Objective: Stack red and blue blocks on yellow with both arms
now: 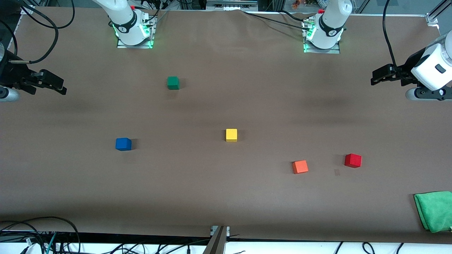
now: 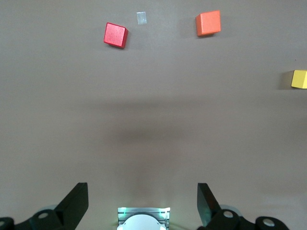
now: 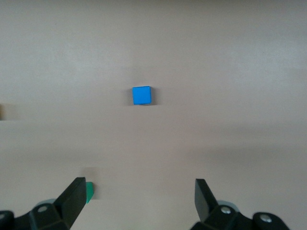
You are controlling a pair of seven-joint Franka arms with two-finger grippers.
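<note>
Both sets of fingers spread wide and empty, all cubes separate on the surface.

My left gripper (image 1: 375,78) hangs over the left arm's end of the surface (image 1: 226,197), my right gripper (image 1: 60,86) over the right arm's end. The yellow cube (image 1: 231,135) sits mid-surface. The blue cube (image 1: 123,144) lies well apart from it toward the right arm's end; the red cube (image 1: 352,160) lies toward the left arm's end, nearer the front camera, with an orange cube (image 1: 300,167) between red and yellow. A green cube (image 1: 173,83) sits nearer the bases. A green cloth (image 1: 434,210) lies at the surface's corner.
</note>
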